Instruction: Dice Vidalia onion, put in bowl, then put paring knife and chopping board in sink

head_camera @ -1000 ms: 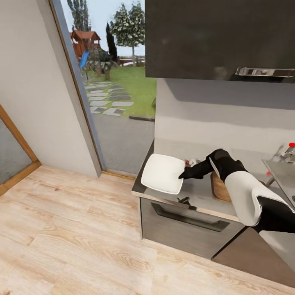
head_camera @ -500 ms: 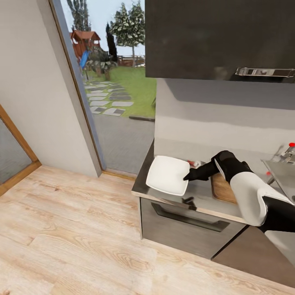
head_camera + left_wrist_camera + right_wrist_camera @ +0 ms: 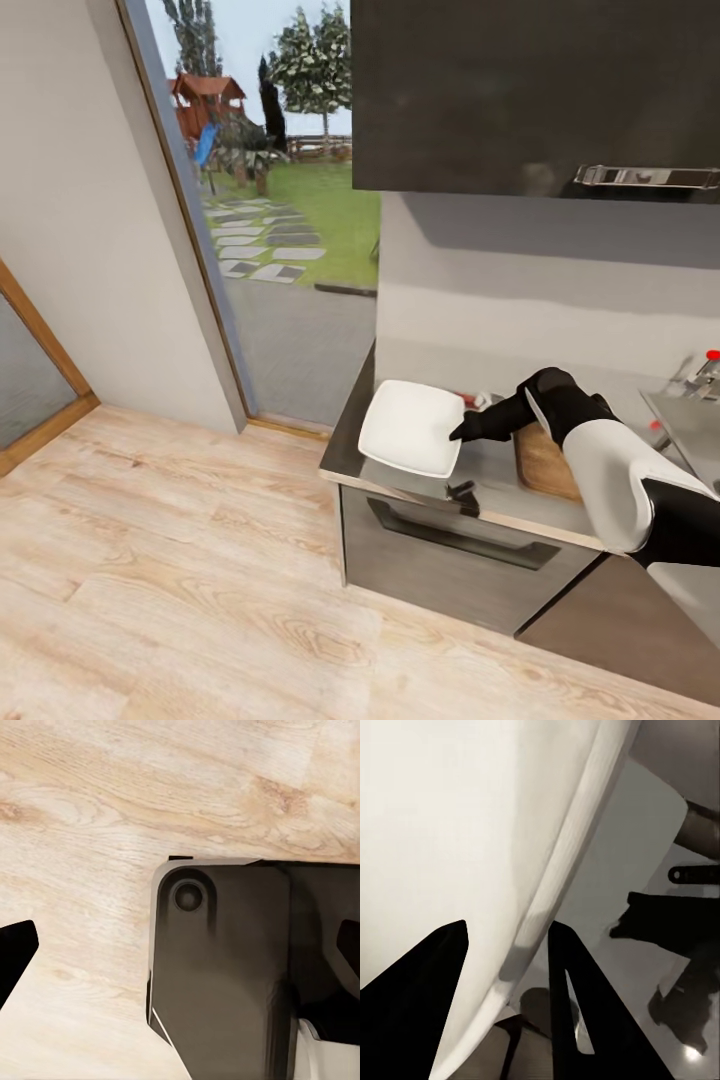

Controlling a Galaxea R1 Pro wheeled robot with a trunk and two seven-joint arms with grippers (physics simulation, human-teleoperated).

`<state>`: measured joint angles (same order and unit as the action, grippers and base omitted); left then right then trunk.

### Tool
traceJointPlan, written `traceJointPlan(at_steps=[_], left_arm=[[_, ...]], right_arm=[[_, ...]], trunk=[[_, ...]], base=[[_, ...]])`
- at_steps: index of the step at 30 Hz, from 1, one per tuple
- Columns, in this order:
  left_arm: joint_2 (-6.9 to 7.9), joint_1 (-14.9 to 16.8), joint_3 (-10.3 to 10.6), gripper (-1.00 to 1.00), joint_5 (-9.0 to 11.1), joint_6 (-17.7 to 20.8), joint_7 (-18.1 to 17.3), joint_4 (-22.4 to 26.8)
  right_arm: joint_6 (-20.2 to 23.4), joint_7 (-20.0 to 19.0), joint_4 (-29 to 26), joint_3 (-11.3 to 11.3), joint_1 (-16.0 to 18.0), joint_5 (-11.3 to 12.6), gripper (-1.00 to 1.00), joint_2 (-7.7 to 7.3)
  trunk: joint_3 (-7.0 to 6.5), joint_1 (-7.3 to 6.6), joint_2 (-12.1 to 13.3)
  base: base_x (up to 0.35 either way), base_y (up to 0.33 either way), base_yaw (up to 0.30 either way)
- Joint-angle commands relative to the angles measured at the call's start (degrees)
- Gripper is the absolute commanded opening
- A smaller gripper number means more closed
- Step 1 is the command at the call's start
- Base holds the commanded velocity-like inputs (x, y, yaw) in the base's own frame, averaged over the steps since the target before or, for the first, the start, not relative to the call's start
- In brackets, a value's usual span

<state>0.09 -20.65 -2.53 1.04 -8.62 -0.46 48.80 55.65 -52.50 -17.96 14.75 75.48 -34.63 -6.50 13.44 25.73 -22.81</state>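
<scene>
In the head view, the grey countertop (image 3: 480,470) ends at a free corner beside a tall glass door that looks out on a lawn and stepping stones. Pale wood flooring (image 3: 180,600) spreads below, and a dark wall cabinet (image 3: 530,90) hangs overhead. The bowl (image 3: 410,428) is tilted and lifted off the countertop near that end corner, its shadow on the grey below. The right gripper (image 3: 462,432) pinches the bowl's rim on the side facing the chopping board (image 3: 545,462), which lies flat behind the arm toward the sink (image 3: 690,420) at the countertop's far right. A bit of red peeks out by the back wall just past the bowl. Compared with a second ago, the bowl has shifted slightly toward the board and away from the corner.

In the left wrist view, the left gripper's fingers (image 3: 15,956) stand spread apart with nothing between them, over the wood floor and the robot's dark base (image 3: 232,967).

In the right wrist view, the two dark fingers (image 3: 435,982) straddle the bowl's white rim (image 3: 562,877), clamped on it above the grey surface.
</scene>
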Motion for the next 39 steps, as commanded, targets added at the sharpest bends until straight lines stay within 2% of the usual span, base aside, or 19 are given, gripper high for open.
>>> traceJointPlan(at_steps=[1,14,39], left_arm=[[0.00,-0.01,-0.02,1.00,0.11,-0.08,-0.05,0.04],[0.00,-0.01,-0.02,1.00,0.02,-0.08,-0.02,-0.96],[0.00,-0.01,-0.02,1.00,0.06,-0.08,-0.02,-1.16]], right_arm=[[0.33,-0.38,-0.05,0.47,0.03,-0.43,-1.00,0.06],[0.33,-0.33,-0.05,0.46,0.02,-0.53,-1.00,0.00],[0.33,-0.27,0.74,0.19,0.02,-0.58,-1.00,0.18]], trunk=[[0.10,0.05,-0.11],[0.18,0.05,-0.11],[2.05,0.05,-0.11]], base=[[0.160,-0.118,0.000],[0.058,-0.045,0.000],[0.000,0.000,0.000]])
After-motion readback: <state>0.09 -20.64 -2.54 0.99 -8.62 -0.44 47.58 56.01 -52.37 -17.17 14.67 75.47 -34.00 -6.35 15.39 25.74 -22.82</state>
